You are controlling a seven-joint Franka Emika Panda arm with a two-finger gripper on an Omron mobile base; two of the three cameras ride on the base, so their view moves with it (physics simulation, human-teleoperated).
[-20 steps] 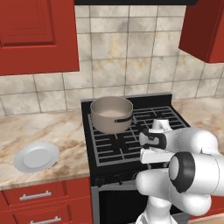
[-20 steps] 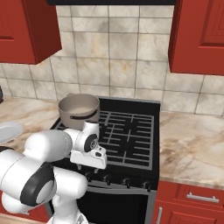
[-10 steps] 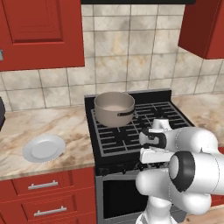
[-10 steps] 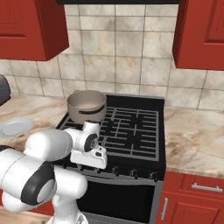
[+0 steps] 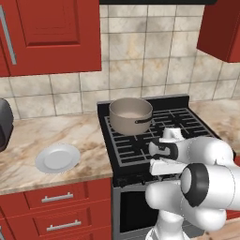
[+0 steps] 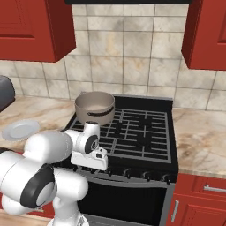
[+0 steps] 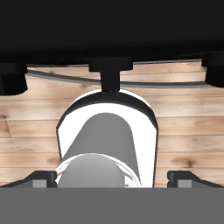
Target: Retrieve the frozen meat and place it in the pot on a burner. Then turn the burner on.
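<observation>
The tan-grey pot (image 5: 131, 115) (image 6: 95, 107) stands on the rear left burner of the black stove, and its pale inside holds nothing. Black grates (image 5: 187, 119) (image 6: 141, 132) cover the other burners. The frozen meat is out of view. My arm is folded low in front of the stove, with the hand (image 5: 162, 159) (image 6: 90, 154) over the stove's front edge, pointing down. In the hand view my gripper (image 7: 113, 179) is open, nothing between its fingertips (image 7: 43, 177). It looks down past dark stove knobs (image 7: 110, 72) at the wooden floor.
A round white plate (image 5: 57, 158) (image 6: 20, 129) lies on the marble counter left of the stove. A dark appliance (image 5: 3, 124) (image 6: 4, 92) sits at the far left. Red cabinets hang above, and red drawers (image 5: 58, 199) are below. More counter (image 6: 198, 137) lies right of the stove.
The whole scene has slid to the right in both base views, so the base has driven left. The arm has kept its folded pose and the gripper has stayed open.
</observation>
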